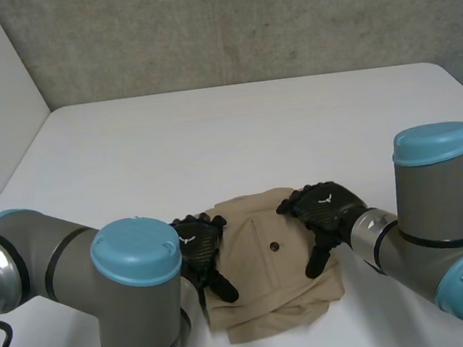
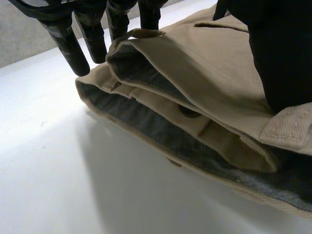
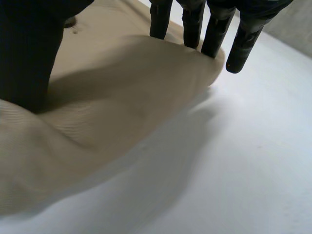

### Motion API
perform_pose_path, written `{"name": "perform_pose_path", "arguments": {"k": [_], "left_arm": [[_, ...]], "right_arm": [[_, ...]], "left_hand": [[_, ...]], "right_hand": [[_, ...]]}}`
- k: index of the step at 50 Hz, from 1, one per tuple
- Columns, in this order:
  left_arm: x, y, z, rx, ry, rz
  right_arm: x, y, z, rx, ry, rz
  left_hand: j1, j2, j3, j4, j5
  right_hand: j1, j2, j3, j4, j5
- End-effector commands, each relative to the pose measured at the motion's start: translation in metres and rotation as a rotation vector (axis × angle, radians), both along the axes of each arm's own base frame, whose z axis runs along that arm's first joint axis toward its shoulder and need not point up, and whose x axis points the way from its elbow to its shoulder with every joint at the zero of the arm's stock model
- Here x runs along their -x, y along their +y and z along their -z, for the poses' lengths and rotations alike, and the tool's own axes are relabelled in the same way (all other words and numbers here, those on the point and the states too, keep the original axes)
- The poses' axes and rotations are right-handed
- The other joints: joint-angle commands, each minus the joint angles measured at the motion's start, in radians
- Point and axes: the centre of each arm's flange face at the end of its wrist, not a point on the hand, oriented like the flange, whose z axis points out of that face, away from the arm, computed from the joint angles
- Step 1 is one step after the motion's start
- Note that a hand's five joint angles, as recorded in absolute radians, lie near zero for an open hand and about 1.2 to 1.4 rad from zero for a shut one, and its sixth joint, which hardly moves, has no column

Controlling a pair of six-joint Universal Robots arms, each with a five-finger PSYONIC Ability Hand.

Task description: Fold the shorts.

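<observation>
shorts (image 1: 271,261) sit as a folded tan bundle on the table (image 1: 252,129) between both hands, left hand (image 1: 196,243) straight-fingered on the left edge, right hand (image 1: 327,204) pressing flat on the right edge, equally near.

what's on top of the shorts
The left hand lies on the left edge of the shorts, the right hand on the right edge, fingers straight. A button shows between them. Cloth under both palms is hidden.

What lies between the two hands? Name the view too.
The folded tan shorts, a dark button on top, lie between left hand and right hand, seen in the head view.
</observation>
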Motion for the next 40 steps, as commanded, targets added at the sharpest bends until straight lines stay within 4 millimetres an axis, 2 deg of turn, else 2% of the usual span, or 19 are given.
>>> {"name": "perform_pose_path", "arguments": {"k": [1, 4, 5, 6, 7, 8, 9, 11, 12, 13, 15, 18, 24, 32, 40], "left_arm": [[0.005, -0.003, -0.032, 0.071, 0.069, 0.012], [0.007, -0.010, -0.070, 0.157, 0.147, 0.003], [0.006, -0.011, -0.079, 0.178, 0.167, -0.001], [0.004, -0.016, -0.107, 0.237, 0.220, -0.015], [0.002, -0.018, -0.117, 0.258, 0.238, -0.023], [-0.002, -0.022, -0.128, 0.281, 0.254, -0.036], [-0.014, -0.030, -0.153, 0.324, 0.283, -0.075], [-0.027, -0.038, -0.172, 0.344, 0.291, -0.105], [-0.033, -0.041, -0.181, 0.348, 0.295, -0.110], [-0.043, -0.046, -0.195, 0.343, 0.298, -0.110], [-0.052, -0.049, -0.208, 0.328, 0.305, -0.093], [-0.063, -0.052, -0.214, 0.269, 0.290, -0.059], [-0.079, -0.057, -0.211, 0.215, 0.277, -0.089], [-0.078, -0.054, -0.212, 0.216, 0.287, -0.080], [-0.080, -0.058, -0.213, 0.231, 0.293, -0.089]], "right_arm": [[-0.002, -0.009, -0.043, 0.178, -0.069, 0.016], [-0.003, -0.010, -0.065, 0.239, -0.120, 0.036], [-0.001, -0.015, -0.083, 0.286, -0.160, 0.076], [0.000, -0.017, -0.092, 0.305, -0.179, 0.098], [0.001, -0.018, -0.101, 0.326, -0.199, 0.117], [0.005, -0.021, -0.122, 0.370, -0.242, 0.169], [0.007, -0.021, -0.133, 0.394, -0.267, 0.194], [0.012, -0.020, -0.154, 0.441, -0.300, 0.238], [0.017, -0.017, -0.171, 0.476, -0.320, 0.270], [0.020, -0.016, -0.178, 0.490, -0.325, 0.280], [0.023, -0.013, -0.190, 0.506, -0.332, 0.291], [0.034, -0.017, -0.200, 0.487, -0.311, 0.325], [0.057, -0.029, -0.193, 0.422, -0.258, 0.403], [0.059, -0.028, -0.193, 0.420, -0.263, 0.405], [0.063, -0.017, -0.206, 0.456, -0.287, 0.405]], "left_hand": [[-0.005, -0.016, -0.027, -0.018, -0.036], [-0.005, -0.016, -0.027, -0.018, -0.036], [-0.002, -0.013, -0.024, -0.015, -0.033], [0.007, -0.005, -0.015, -0.006, -0.025], [0.010, -0.002, -0.012, -0.003, -0.022], [0.013, 0.001, -0.009, 0.000, -0.019], [0.016, 0.004, -0.006, 0.003, -0.016], [0.019, 0.007, -0.003, 0.005, -0.013], [0.019, 0.007, -0.003, 0.005, -0.013], [0.019, 0.007, -0.003, 0.005, -0.013], [0.019, 0.007, -0.003, 0.005, -0.013], [0.019, 0.007, -0.003, 0.005, -0.013], [-0.002, -0.013, -0.024, -0.015, -0.033], [-0.017, -0.029, -0.039, -0.031, -0.049], [-0.017, -0.029, -0.039, -0.031, -0.049]], "right_hand": [[0.021, -0.046, -0.023, -0.060, -0.069], [0.021, -0.046, -0.023, -0.060, -0.069], [0.021, -0.046, -0.023, -0.060, -0.069], [0.021, -0.046, -0.023, -0.060, -0.069], [0.021, -0.046, -0.023, -0.060, -0.069], [0.021, -0.046, -0.023, -0.060, -0.069], [0.021, -0.046, -0.023, -0.060, -0.069], [0.021, -0.046, -0.023, -0.060, -0.069], [0.021, -0.046, -0.023, -0.060, -0.069], [0.021, -0.046, -0.023, -0.060, -0.069], [0.021, -0.046, -0.023, -0.060, -0.069], [0.021, -0.046, -0.023, -0.060, -0.069], [0.021, -0.046, -0.023, -0.060, -0.069], [0.021, -0.046, -0.023, -0.060, -0.069], [0.021, -0.046, -0.023, -0.060, -0.069]]}}
